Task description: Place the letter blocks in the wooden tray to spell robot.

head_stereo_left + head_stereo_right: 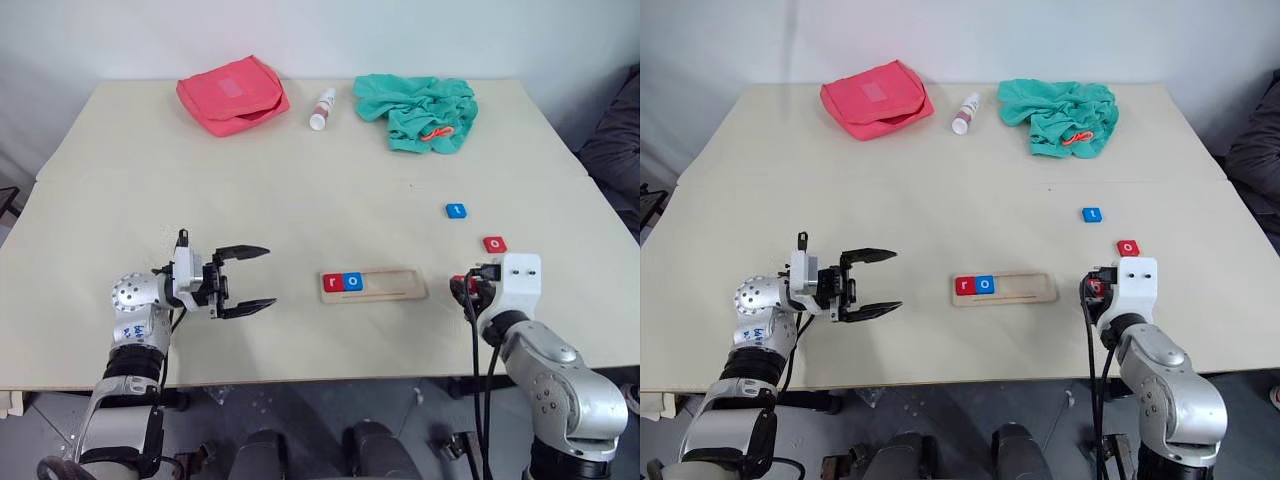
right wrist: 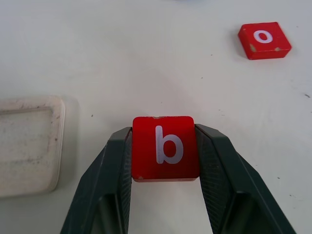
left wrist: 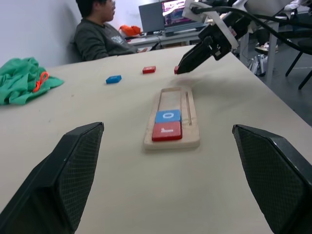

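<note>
So my right claw [image 2: 165,156] is clamped on the red b block [image 2: 165,147], one finger on each side edge, letter facing up, so it can go down flat without turning; it sits at the lower right of the head view, just right of the wooden tray [image 1: 390,285], whose bare end is the nearest part. The tray lies in the lower middle of that view with the red r block [image 1: 332,282] and the blue o block [image 1: 353,282] already side by side at its left end; judging by that, b belongs in the third place, right against the o. My left claw [image 1: 250,279] hangs at the lower left, fingers spread wide and holding nothing, pointing at the tray, probably ready to steady it. The red o block [image 1: 494,244] and the blue t block [image 1: 456,210] wait on the table [image 1: 300,190] at the middle right, apart from each other.
</note>
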### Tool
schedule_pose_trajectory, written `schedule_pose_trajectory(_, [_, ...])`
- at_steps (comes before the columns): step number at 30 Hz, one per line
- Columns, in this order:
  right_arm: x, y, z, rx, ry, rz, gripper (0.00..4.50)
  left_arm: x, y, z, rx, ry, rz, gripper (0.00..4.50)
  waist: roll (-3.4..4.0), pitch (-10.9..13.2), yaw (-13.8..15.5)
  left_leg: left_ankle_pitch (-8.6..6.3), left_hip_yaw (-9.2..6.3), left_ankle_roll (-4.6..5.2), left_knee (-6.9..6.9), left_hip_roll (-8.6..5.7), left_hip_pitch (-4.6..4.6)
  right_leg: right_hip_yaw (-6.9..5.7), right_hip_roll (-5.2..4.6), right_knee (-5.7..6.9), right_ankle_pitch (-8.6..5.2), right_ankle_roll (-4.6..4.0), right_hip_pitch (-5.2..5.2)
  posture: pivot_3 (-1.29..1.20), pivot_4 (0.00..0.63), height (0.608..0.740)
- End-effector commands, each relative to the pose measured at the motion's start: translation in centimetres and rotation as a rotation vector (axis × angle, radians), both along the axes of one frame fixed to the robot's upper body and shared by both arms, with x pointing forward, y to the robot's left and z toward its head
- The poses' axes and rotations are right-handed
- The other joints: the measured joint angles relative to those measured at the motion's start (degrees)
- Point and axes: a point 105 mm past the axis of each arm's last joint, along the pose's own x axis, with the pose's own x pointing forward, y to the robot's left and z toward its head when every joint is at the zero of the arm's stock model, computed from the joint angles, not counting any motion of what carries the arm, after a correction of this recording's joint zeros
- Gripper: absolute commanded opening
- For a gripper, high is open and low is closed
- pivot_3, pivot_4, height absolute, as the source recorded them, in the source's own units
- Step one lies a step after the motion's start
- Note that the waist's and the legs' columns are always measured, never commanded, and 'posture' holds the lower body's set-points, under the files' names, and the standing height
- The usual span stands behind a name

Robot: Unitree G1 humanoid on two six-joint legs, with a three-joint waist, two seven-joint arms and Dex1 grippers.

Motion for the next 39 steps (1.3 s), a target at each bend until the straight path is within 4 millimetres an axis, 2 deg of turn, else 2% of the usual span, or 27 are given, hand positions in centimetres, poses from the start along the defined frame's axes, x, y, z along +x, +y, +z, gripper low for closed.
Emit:
schedule_pose_trajectory(1, [-0.2, -0.2, 0.9, -0.012, -0.052, -0.011, 1.46, -0.9, 0.2, 0.1, 0.026, -0.028, -0.058, 4.50, 0.00, 0.0, 0.0, 0.00, 0.00, 0.00, -0.01, 0.00, 0.00, 0.00, 0.00, 0.00, 0.00, 0.00, 0.00, 0.00, 0.150, 0.740])
schedule_pose_trajectory(3, [-0.1, -0.1, 0.8, -0.010, -0.054, -0.007, 2.21, -0.9, -0.1, 0.2, 0.023, -0.034, -0.060, 4.50, 0.00, 0.0, 0.0, 0.00, 0.00, 0.00, -0.01, 0.00, 0.00, 0.00, 0.00, 0.00, 0.00, 0.00, 0.00, 0.00, 0.150, 0.740])
schedule_pose_trajectory(5, [-0.1, -0.1, 0.8, -0.007, -0.060, -0.001, 2.70, -0.9, -0.2, 0.4, 0.020, -0.039, -0.062, 4.50, 0.00, 0.0, 0.0, 0.00, 0.00, 0.00, -0.01, 0.00, 0.00, 0.00, 0.00, -0.01, 0.00, 0.00, 0.00, 0.00, 0.150, 0.740])
schedule_pose_trajectory(10, [-0.2, -0.2, 1.6, -0.027, -0.090, 0.024, 4.38, -1.0, -0.5, 0.8, 0.013, -0.054, -0.070, 4.50, 0.00, 0.0, 0.0, 0.00, 0.00, 0.00, -0.01, 0.00, 0.00, 0.00, 0.00, 0.00, 0.00, 0.00, 0.00, 0.00, 0.150, 0.740])
schedule_pose_trajectory(14, [-0.5, -0.2, 2.3, -0.078, -0.103, 0.097, 4.45, -1.1, -0.7, 0.9, 0.009, -0.059, -0.073, 4.50, 0.00, 0.0, 0.0, 0.00, 0.00, 0.00, -0.01, 0.00, 0.00, 0.00, 0.00, -0.01, 0.00, 0.00, 0.00, 0.00, 0.150, 0.740])
schedule_pose_trajectory(20, [-1.1, -0.1, 3.6, -0.282, -0.065, 0.441, 4.45, -1.1, -0.9, 1.0, 0.003, -0.062, -0.083, 4.50, 0.00, 0.0, 0.2, 0.00, 0.00, 0.03, -0.02, -0.07, -0.01, 0.01, 0.00, -0.12, 0.00, 0.00, 0.05, 0.00, 0.150, 0.740])
schedule_pose_trajectory(24, [-1.2, -1.9, 3.3, -0.436, 0.065, 0.693, 4.45, -1.0, -1.1, 0.9, 0.002, -0.065, -0.083, 4.50, -0.02, 0.0, 0.3, 0.00, 0.01, 0.05, -0.02, -0.10, 0.00, 0.01, 0.02, -0.23, 0.00, 0.00, 0.13, 0.00, 0.150, 0.740])
schedule_pose_trajectory(28, [-1.2, -2.5, 2.7, -0.517, 0.124, 0.860, 4.45, -1.0, -1.2, 0.8, 0.002, -0.066, -0.086, 4.50, -0.03, 0.0, 0.3, 0.01, -0.02, 0.09, -0.02, -0.07, 0.01, -0.02, 0.04, -0.60, 0.00, 0.00, 0.26, 0.00, 0.150, 0.740])
schedule_pose_trajectory(33, [0.5, -4.6, 1.8, -0.687, 0.252, 1.062, 4.45, -1.4, -1.0, 0.8, 0.003, -0.074, -0.085, 4.50, -0.03, 0.0, 0.1, 0.03, 0.08, 0.14, 0.04, -0.10, 0.04, 0.01, -0.01, -0.67, 0.00, 0.00, 0.32, 0.00, 0.150, 0.740])
schedule_pose_trajectory(39, [2.6, -4.7, 1.6, -0.752, 0.273, 1.190, 4.45, -1.9, -0.5, 0.8, 0.007, -0.079, -0.062, 4.50, -0.03, 0.0, -0.1, 0.02, 0.06, 0.13, 0.03, 0.00, 0.08, -0.04, -0.02, -0.58, 0.00, 0.00, 0.21, 0.00, 0.150, 0.740])
